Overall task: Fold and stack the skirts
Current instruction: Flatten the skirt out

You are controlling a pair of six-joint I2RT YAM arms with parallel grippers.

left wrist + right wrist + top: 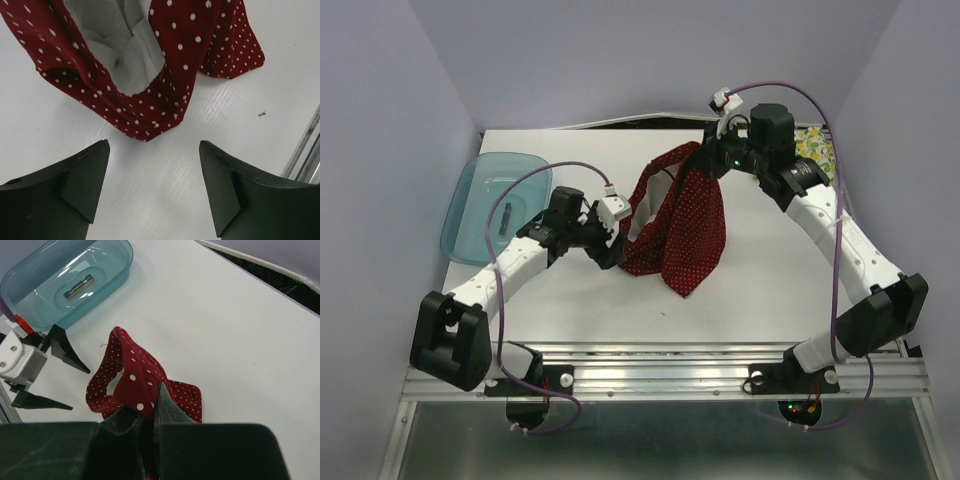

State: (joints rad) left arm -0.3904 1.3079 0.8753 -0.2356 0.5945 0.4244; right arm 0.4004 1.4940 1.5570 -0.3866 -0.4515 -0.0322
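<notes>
Two skirts are in play and neither looks folded yet, so I judge the task to be at an early stage with no stack begun. The red dotted skirt (685, 225) sits at the centre of the overhead frame. One end is lifted off the tabletop (760, 290), and the rest trails down in a loose, crumpled drape with its pale lining showing. The right end effector (707, 152) is closed tight on that raised end, with cloth pinched between its fingers in the right wrist view. The left end effector (154, 144) stands spread wide with nothing in it, just short of the skirt's lower hem and not touching it. The cream fruit-print skirt (815, 145) lies at the upper right of the overhead frame, mostly hidden behind the right arm. Whether it is folded I cannot tell.

What is left, by my reading, is to lay the red skirt flat, fold it, do the same with the cream one, and stack them.

The blue plastic tray (460, 215) rests at the upper left of the overhead frame, well apart from both skirts. It holds only a small dark bar-shaped object (77, 286), which is too small to identify.
</notes>
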